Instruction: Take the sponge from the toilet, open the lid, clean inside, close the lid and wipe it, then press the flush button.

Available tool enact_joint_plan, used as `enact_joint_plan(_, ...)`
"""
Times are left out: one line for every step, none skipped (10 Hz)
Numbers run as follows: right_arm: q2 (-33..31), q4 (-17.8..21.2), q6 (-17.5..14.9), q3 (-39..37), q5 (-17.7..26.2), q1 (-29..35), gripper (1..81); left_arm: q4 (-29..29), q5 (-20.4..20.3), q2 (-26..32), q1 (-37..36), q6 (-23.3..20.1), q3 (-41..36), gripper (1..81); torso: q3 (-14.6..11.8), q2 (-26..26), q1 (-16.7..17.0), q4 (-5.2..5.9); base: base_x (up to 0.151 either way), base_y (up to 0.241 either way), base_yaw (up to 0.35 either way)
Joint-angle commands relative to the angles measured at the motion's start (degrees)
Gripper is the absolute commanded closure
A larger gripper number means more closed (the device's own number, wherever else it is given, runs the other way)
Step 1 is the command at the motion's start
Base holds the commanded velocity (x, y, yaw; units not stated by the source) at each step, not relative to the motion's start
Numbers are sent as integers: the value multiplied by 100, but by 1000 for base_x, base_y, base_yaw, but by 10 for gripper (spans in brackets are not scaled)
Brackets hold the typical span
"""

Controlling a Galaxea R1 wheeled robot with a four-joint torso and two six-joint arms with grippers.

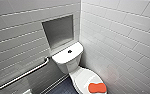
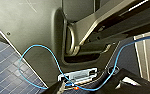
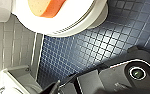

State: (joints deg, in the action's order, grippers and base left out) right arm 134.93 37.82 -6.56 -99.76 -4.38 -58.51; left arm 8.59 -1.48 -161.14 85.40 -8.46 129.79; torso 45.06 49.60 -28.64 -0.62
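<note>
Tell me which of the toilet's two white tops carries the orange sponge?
The smooth oval white lid: the orange-red sponge lies on it. The flat rectangular tank top behind bears a dark round button.

**Bright, even light on white tile**

Soft light filled the head view: wall tiles [image 1: 121,37] at right shone pale, the niche [image 1: 58,31] at upper centre sat grey, the lid [image 1: 82,77] carried a sheen. Tile lines bowed toward the edges. Glare whitened the blue floor [image 3: 91,47] in the right wrist view.
</note>
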Motion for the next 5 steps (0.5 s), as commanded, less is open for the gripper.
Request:
enact_joint_plan(-148,261,5,54,385,476,10,-7,508,20,70,2,-77,10,370,551,-356,0,0,0,0)
enact_joint_plan(-95,314,5,19,385,537,10,-7,508,11,79,2,-50,10,530,752,-483,0,0,0,0)
enact_joint_plan(-34,375,5,-17,385,607,10,2,508,-15,79,2,19,10,688,967,-618,0,0,0,0)
enact_joint_plan(11,384,14,-25,385,696,10,2,508,-77,79,2,134,10,738,1179,-750,0,0,0,0)
enact_joint_plan(20,384,197,1,385,819,10,2,508,-182,79,-6,326,10,540,1386,-883,0,0,0,0)
